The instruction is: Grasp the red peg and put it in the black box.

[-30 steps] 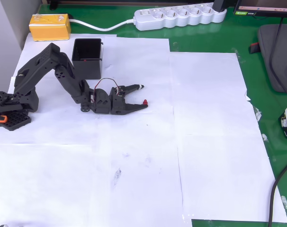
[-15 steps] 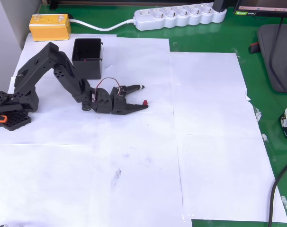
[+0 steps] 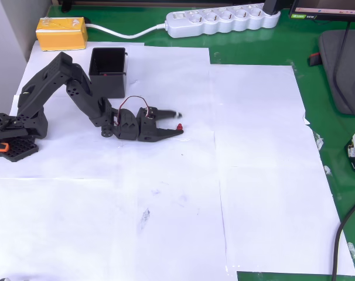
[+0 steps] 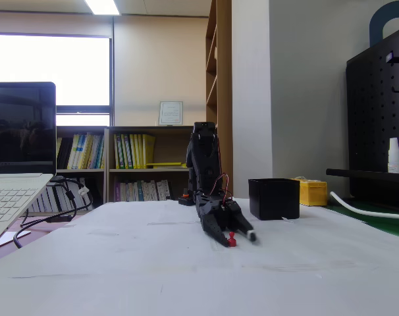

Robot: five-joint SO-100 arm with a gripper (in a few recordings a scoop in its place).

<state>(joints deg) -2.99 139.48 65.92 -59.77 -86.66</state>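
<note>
Red peg (image 3: 179,126) rests on the white paper (image 3: 253,146), well right of and below the black box (image 3: 108,71) in the overhead view, at the tip of the gripper's lower finger. To do the grasp well, in my judgement, the fingers should centre on the peg and shut slowly, so the tiny piece is not knocked aside. The gripper (image 3: 178,122) is partly open, a narrow gap, holding nothing; whether a finger touches the peg cannot be told.

Gripper (image 3: 178,120) low, jaws part-open
</note>
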